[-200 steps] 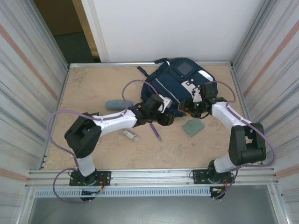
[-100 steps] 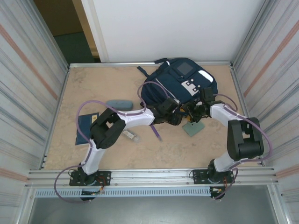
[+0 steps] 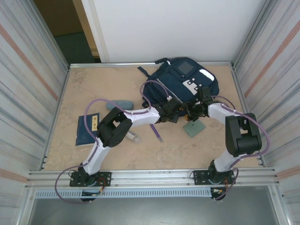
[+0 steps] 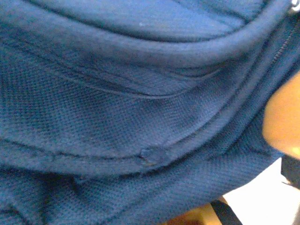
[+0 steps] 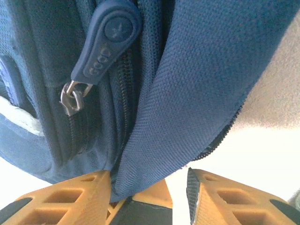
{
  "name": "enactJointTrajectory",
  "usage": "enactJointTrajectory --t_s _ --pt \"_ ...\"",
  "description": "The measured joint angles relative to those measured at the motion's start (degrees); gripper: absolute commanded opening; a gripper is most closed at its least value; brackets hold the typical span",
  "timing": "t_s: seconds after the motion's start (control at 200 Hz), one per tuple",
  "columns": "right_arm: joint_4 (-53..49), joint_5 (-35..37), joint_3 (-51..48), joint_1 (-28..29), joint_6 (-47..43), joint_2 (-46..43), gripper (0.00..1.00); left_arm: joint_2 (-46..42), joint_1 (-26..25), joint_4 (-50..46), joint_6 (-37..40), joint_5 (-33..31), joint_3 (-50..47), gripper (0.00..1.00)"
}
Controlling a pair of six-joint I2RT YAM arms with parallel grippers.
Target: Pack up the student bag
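The student bag (image 3: 180, 82), a navy backpack with white patches, lies at the back of the table. My left gripper (image 3: 174, 114) is pressed against its near edge. Navy bag fabric (image 4: 140, 117) covers the left wrist view and hides the jaws, which are shut. My right gripper (image 3: 192, 111) is at the same edge, just to the right. It stands open (image 5: 147, 174) with a flap of the bag's fabric (image 5: 187, 93) hanging between its orange fingers (image 5: 70, 197), touching the left one and clear of the right one. A zipper pull (image 5: 105, 40) hangs beside the flap.
On the table in front of the bag lie a purple pen (image 3: 156, 132), a green square item (image 3: 193, 127), a small clear object (image 3: 131, 137), a grey-blue pouch (image 3: 119, 104) and a dark blue booklet (image 3: 87, 129). Metal walls close in both sides.
My left arm has stretched right and forward to the bag's edge, uncovering the booklet, and its gripper has shut. My right gripper has shifted slightly along the bag's edge.
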Motion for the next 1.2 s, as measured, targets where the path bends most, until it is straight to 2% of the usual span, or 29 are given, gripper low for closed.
enactJointTrajectory --t_s 0.145,0.21,0.271,0.371,0.446,0.616,0.792,0.847,0.877,0.912,0.967,1.153,1.198 --pt "0.2 0.7 -0.3 0.0 1.4 0.0 0.48 -1.7 0.0 1.4 2.3 0.7 -2.4 0.00" --pt "0.2 1.0 -0.3 0.0 2.0 0.0 0.46 -4.0 0.0 2.7 4.1 1.7 -5.0 0.00" --pt "0.3 1.0 -0.3 0.0 2.9 0.0 0.37 -6.4 0.0 3.1 5.7 2.7 -7.0 0.00" --pt "1.1 1.2 -0.3 0.0 4.5 0.0 0.11 -10.6 0.0 4.1 8.4 4.0 -8.5 0.00" --pt "2.1 0.8 -0.2 -0.1 5.4 0.0 0.02 -13.9 0.1 4.9 9.8 4.0 -9.9 0.00" --pt "1.0 -1.4 0.1 -2.0 4.7 -1.6 0.00 -17.8 2.3 5.2 12.0 3.7 -13.8 0.00" --pt "-3.3 -2.9 2.2 -8.0 -0.5 -1.7 0.00 -21.5 7.7 6.5 14.1 4.2 -18.3 0.00" --pt "-4.2 -3.6 2.6 -9.6 -2.2 -1.7 0.07 -21.9 8.9 6.7 15.0 4.8 -18.8 0.00" --pt "-4.7 -3.9 2.8 -10.2 -3.2 -1.7 0.16 -22.0 9.2 6.9 15.5 5.2 -18.8 0.00" --pt "-5.1 -4.5 3.1 -10.5 -4.1 -1.7 0.31 -22.0 9.3 7.1 16.0 5.7 -18.8 0.00" --pt "-5.6 -4.9 3.5 -10.7 -5.0 -1.7 0.44 -22.0 8.9 7.2 16.3 6.4 -18.8 0.00" --pt "-9.4 -2.6 4.2 -8.5 -3.7 -5.8 0.56 -20.8 6.0 6.4 16.9 8.8 -16.3 0.00" --pt "-11.2 -0.6 4.2 -6.4 -2.3 -8.2 0.65 -20.1 4.9 6.4 17.0 9.2 -14.9 0.00"
